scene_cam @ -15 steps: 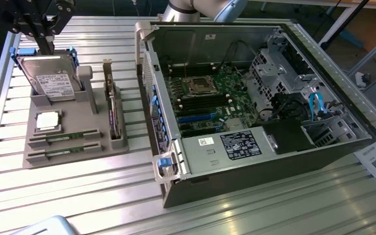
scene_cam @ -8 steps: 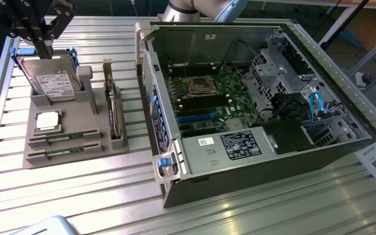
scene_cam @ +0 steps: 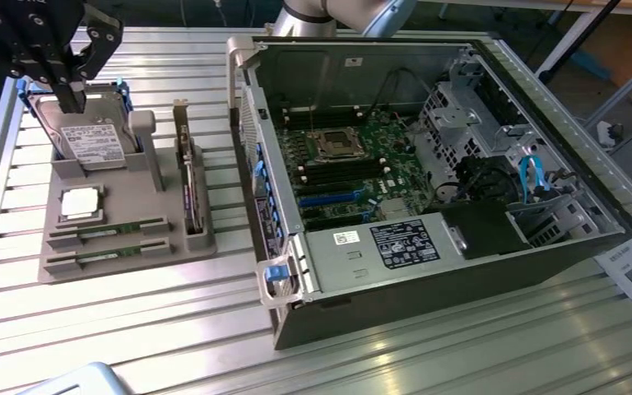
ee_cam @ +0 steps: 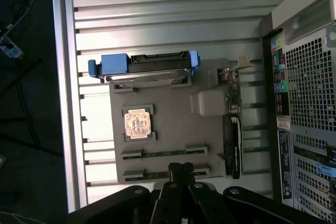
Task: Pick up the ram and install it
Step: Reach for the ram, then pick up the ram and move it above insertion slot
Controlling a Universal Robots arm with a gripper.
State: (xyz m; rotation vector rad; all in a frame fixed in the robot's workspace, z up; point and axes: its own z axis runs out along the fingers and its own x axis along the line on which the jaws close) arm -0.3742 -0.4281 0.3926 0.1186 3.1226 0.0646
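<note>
Wrist view: your gripper hovers with fingers pressed together, pinching nothing. Directly below it, the ram sits slotted in the grey holder. For a clean pick, I'd say spread wide, square across the stick's thin edge, and lift straight up.

Workshop: slatted metal bench, opened computer case.

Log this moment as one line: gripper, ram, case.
gripper: shut, holding nothing, above grey plastic parts tray | two slim green ram sticks: lying in tray slots, not picked up | open black computer case: beside tray
</note>
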